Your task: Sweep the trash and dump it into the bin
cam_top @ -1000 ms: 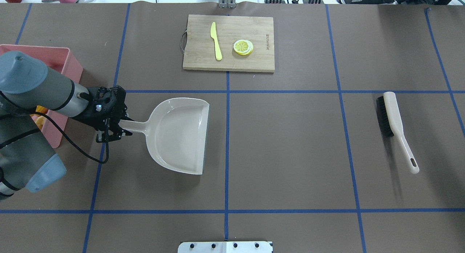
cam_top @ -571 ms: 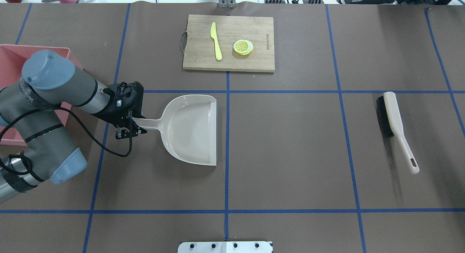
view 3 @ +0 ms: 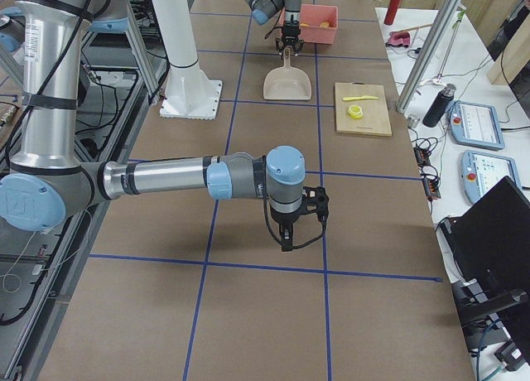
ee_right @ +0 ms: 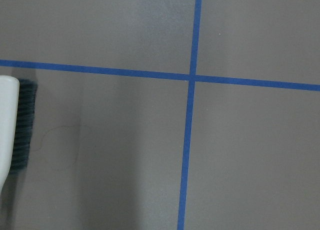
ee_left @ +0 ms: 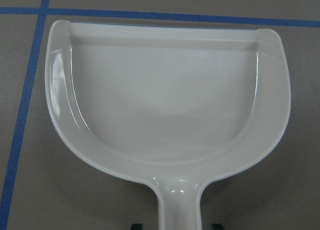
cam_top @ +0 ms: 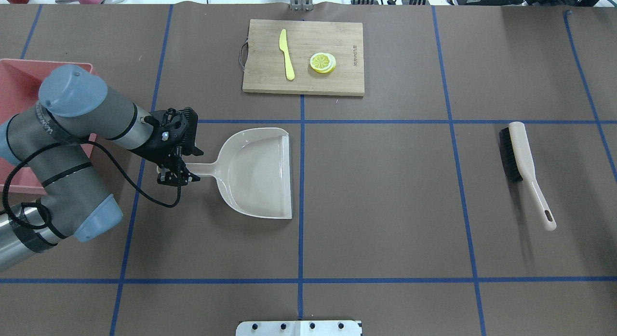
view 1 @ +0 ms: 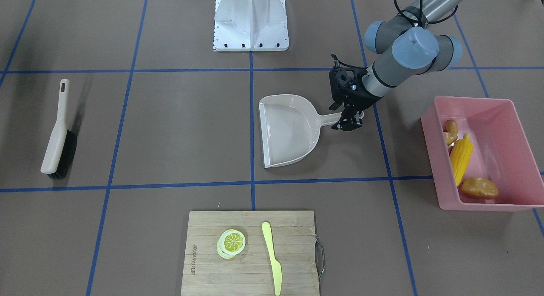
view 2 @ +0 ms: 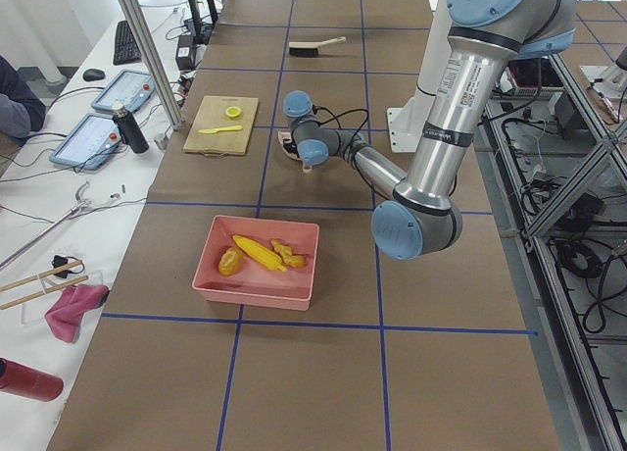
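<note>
Leftmost on table (view 1: 170, 130): pink bin (view 1: 501, 151), apart from dustpan (view 1: 289, 132), which lies empty, handle pointing left toward bin. Left gripper (view 1: 349, 119) releases handle end; nearer arm. Right gripper (view 3: 286, 238): opening unreadable. Corn cob (view 1: 461, 158), potato (view 1: 479, 188), ginger root (view 1: 450, 132) inside bin.

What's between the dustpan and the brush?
Nothing: only bare brown table with blue tape lines separates the dustpan and brush, as the overhead view shows.
</note>
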